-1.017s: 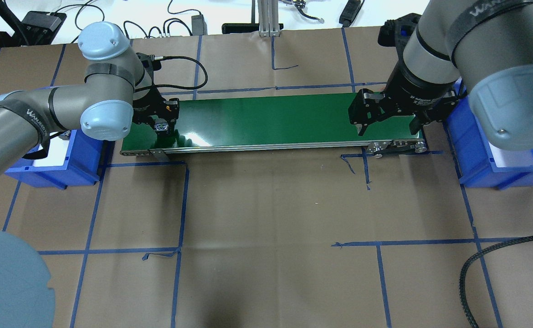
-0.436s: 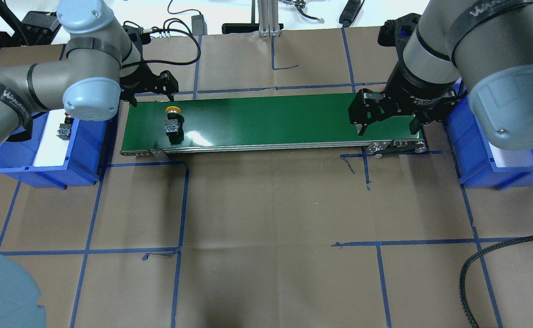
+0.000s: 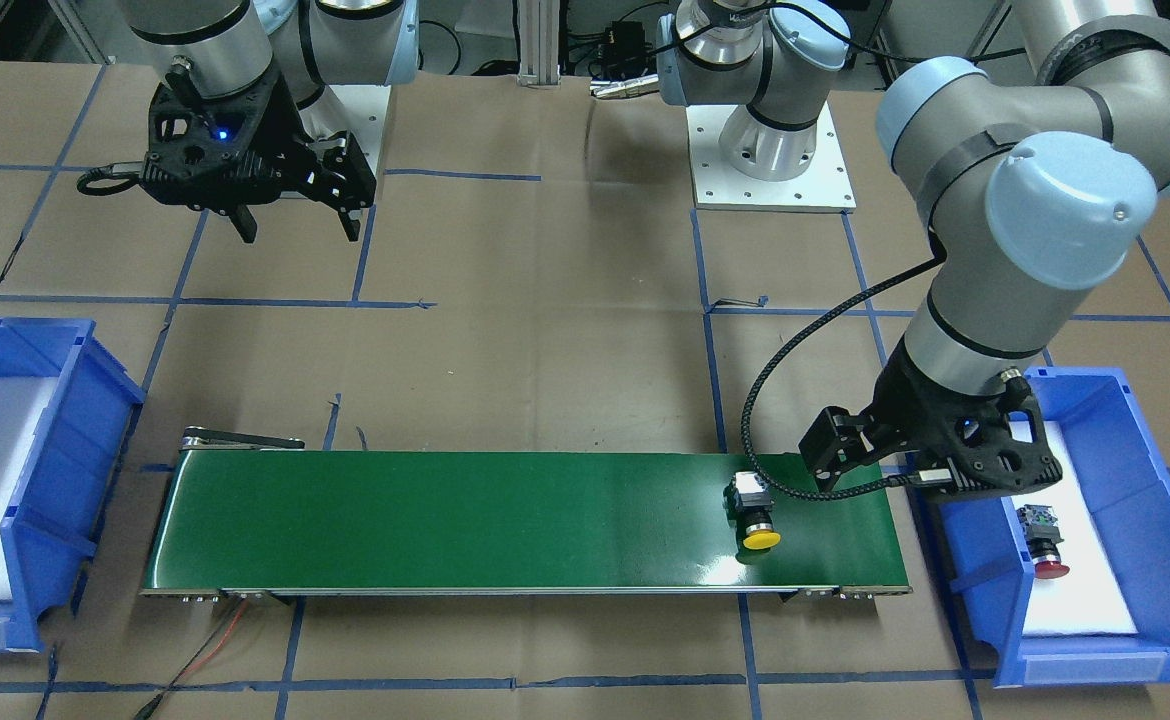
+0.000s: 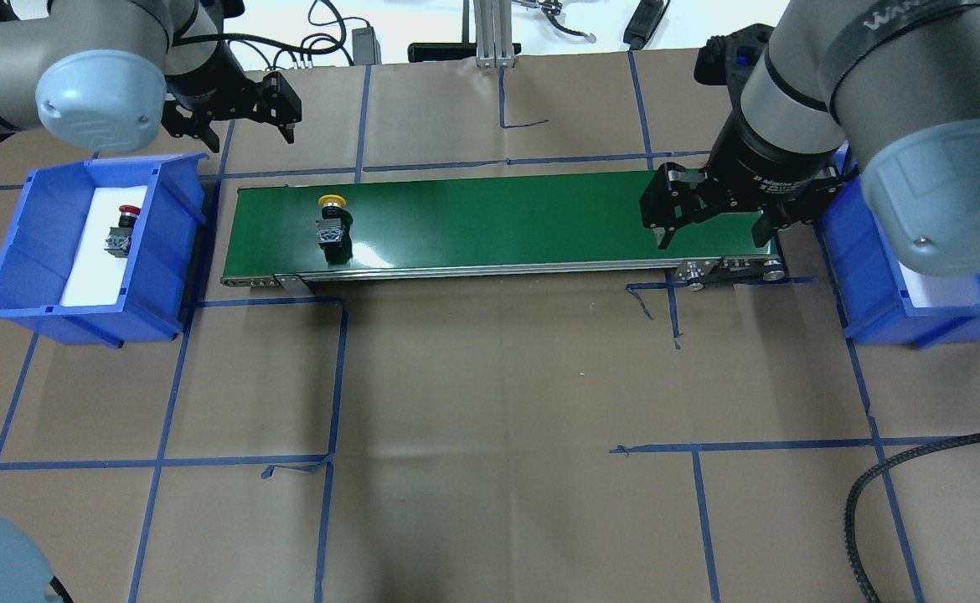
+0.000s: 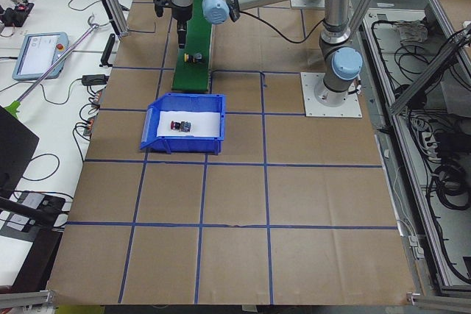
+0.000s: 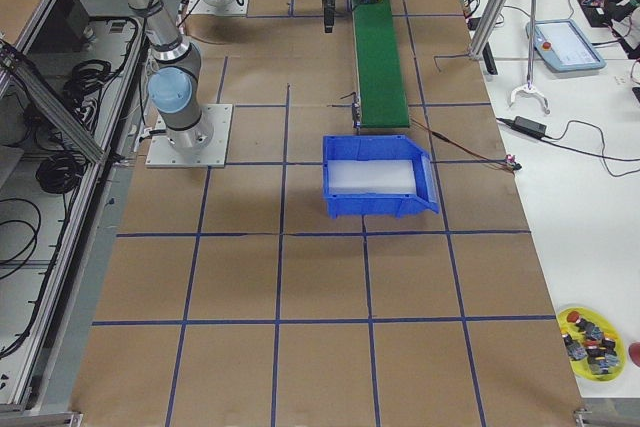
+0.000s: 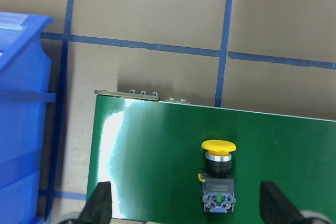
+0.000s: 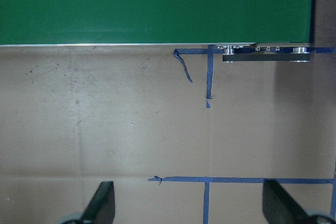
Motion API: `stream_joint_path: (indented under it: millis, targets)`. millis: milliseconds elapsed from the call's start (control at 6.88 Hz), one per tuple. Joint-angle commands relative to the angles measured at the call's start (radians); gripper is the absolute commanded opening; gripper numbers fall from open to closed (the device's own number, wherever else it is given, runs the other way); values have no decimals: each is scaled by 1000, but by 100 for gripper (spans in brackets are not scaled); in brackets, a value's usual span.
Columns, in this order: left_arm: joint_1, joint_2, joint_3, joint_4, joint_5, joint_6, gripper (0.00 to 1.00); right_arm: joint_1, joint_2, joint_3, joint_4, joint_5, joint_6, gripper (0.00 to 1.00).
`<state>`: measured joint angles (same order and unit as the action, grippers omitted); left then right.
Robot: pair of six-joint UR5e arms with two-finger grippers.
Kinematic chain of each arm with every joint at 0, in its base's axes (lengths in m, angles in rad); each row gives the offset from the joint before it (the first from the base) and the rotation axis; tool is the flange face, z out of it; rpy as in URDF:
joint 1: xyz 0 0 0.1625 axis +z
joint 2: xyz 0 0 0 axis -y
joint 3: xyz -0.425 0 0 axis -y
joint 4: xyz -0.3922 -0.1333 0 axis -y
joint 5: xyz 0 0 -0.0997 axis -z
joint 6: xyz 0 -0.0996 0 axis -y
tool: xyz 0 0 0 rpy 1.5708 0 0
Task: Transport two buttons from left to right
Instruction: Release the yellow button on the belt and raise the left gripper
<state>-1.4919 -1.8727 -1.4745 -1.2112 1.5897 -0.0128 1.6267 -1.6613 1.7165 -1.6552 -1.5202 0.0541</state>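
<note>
The fingers of the left gripper stand wide apart and empty. A second ago they were down on the left end of the green conveyor belt, around the yellow-capped button. They have since let go and risen almost straight up above the belt's left end. The button lies on its side on the belt, slightly farther right than a moment ago, so the belt is probably carrying it. The first transfer looks under way. The red-capped button lies in the blue bin beside the belt's left end. The right gripper hovers over bare table off the belt's near side, spread wide and empty.
</note>
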Motion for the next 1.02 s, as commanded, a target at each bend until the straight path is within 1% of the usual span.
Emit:
stream_joint_path:
  millis: [0,581,872]
  targets:
    - [48,1,23,-24,1,80,100,1,0,0,0,0,1,100]
    - [270,-9,11,-37,-2,402,100,1,0,-2,-2,0,1,100]
    - [370,-22,8,-39,-5,505,100,1,0,-2,-2,0,1,100]
